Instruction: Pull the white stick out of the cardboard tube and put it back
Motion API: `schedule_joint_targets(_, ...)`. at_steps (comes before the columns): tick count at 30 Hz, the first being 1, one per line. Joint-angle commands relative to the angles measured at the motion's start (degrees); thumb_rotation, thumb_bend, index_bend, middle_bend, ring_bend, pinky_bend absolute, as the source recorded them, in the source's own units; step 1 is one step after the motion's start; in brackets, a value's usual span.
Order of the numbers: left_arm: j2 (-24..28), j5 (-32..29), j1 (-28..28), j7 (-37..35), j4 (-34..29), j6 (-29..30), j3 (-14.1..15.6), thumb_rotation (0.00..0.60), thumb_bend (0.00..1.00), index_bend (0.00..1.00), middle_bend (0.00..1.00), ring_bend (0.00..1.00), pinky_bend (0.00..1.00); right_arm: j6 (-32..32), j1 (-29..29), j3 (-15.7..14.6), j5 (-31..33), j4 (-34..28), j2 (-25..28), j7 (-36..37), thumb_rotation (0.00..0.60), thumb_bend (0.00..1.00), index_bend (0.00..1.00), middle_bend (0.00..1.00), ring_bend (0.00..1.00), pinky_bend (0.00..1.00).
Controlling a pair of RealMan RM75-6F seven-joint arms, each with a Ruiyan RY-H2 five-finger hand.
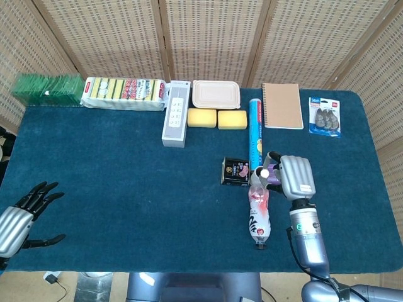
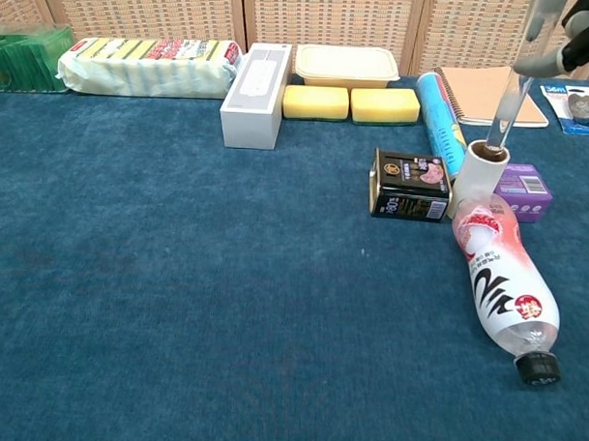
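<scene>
Right hand (image 1: 296, 177) pinching white stick (image 2: 512, 90) over cardboard tube (image 2: 481, 178); blue tablecloth (image 1: 126, 182), wicker screens (image 1: 208, 38) behind.

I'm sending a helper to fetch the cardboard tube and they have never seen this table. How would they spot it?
Start at the plastic bottle lying on its side at the right of the blue table. At the bottle's far end, between a black box and a small purple box, stands the cardboard tube: a short white upright cylinder with an open brown mouth.

Chest view's top edge cuts off the stick (image 2: 513, 91) and most of the right hand (image 2: 577, 42). The left hand (image 1: 24, 212) runs off the head view's left edge. Stick's tip hidden inside the tube (image 2: 482, 177).
</scene>
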Motion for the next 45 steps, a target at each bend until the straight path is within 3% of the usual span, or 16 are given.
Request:
schedule_joint_targets(1, -0.02, -0.11, -0.09, 0.12, -0.08, -0.24, -0.04, 0.463, 0.11, 0.16, 0.08, 0.03, 0.24, -0.4, 0.14, -0.03, 0.39, 0.38, 0.04, 0.39, 0.6, 0.41, 0.81, 0.98, 1.0, 0.84)
schedule_joint_targets(19, -0.04, -0.46, -0.14, 0.47, -0.31, -0.63, -0.25, 0.46, 0.11, 0.16, 0.08, 0.03, 0.24, -2.3, 1.02, -1.79, 2.4, 3.52, -1.18, 0.34, 0.6, 0.41, 0.82, 0.98, 1.0, 0.84)
schedule_joint_targets(45, 0.07, -2.06, -0.64, -0.14, -0.35, -2.04, -0.95, 0.459, 0.11, 0.16, 0.08, 0.03, 0.24, -4.71, 5.21, -0.2, 8.08, 10.88, -6.55, -0.87, 0.6, 0.41, 0.81, 0.98, 1.0, 0.84)
